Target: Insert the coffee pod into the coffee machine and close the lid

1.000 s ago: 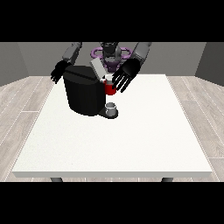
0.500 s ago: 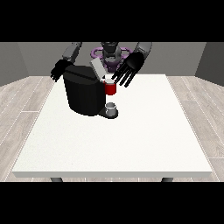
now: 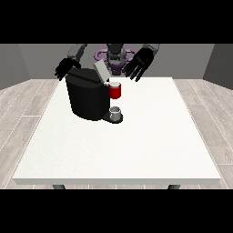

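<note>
The hand at the view's right (image 3: 139, 65) has lifted up and away since a moment ago, off the front of the coffee machine (image 3: 87, 96) and back toward the robot's shoulder, and it's now hanging well clear of the red thing at the machine (image 3: 115, 91). Its fingers are spread wide, holding nothing. That looks like a release-and-retreat, most likely opening a path to the lid (image 3: 101, 72), which stands tilted up and open at the machine's top.

Over on the other side, the hand at the view's left (image 3: 64, 69) sits just behind the machine's top rear corner; I can't tell how its fingers lie from here. My read is that it's hanging idle, not steadying the body.

A small grey thing (image 3: 116, 112) rests at the machine's base on the bench (image 3: 136, 145); whether that's the pod, I can't say. The lid is not yet closed, so that step remains.
</note>
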### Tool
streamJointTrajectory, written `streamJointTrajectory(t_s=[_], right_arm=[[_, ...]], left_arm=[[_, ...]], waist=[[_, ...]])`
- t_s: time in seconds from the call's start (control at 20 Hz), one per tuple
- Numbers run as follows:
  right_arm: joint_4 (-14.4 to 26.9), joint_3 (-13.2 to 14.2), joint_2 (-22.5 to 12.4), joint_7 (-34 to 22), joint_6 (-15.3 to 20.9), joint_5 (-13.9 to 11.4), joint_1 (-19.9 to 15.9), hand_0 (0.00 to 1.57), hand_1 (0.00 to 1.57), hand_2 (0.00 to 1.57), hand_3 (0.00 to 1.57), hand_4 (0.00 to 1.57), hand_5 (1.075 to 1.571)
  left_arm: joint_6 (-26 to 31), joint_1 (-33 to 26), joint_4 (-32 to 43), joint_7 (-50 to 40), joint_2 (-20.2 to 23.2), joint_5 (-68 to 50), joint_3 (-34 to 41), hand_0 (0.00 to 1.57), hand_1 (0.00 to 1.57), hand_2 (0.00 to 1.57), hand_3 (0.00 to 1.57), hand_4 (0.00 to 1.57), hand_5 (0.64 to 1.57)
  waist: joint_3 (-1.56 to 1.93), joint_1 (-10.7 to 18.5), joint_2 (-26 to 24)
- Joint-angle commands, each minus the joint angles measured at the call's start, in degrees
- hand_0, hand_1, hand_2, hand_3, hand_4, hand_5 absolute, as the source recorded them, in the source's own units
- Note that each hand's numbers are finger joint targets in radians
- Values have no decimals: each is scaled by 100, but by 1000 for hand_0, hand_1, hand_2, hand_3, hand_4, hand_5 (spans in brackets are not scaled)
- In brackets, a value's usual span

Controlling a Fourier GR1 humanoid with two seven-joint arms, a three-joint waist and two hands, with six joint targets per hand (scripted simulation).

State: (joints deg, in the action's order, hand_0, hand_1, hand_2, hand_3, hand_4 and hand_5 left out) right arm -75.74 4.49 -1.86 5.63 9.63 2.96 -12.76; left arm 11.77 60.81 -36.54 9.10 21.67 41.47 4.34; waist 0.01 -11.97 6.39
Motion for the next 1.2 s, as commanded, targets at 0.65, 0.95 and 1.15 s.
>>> streamJointTrajectory(t_s=[0.65, 0.95, 1.15], right_arm=[[-383, 85, -608, -319, -740, 253, 992, 0, 0, 0, 0, 370, 1571], [-696, 11, -874, -668, -782, 96, 342, 0, 0, 0, 0, 43, 1571], [-737, 70, -958, -634, -1216, 418, 227, 0, 0, 0, 0, 0, 1571]], left_arm=[[72, -2285, -203, 532, -1579, -2176, 1477, 0, 0, 0, 0, 191, 1571], [283, -2540, -509, 384, -1776, -2586, 1561, 0, 0, 0, 0, 0, 1571], [615, -2696, -786, 290, -1668, -2959, 1678, 0, 0, 0, 0, 0, 1571]], waist=[[-3, 1199, -2168], [-1, 1574, -2110], [0, 1726, -1935]])
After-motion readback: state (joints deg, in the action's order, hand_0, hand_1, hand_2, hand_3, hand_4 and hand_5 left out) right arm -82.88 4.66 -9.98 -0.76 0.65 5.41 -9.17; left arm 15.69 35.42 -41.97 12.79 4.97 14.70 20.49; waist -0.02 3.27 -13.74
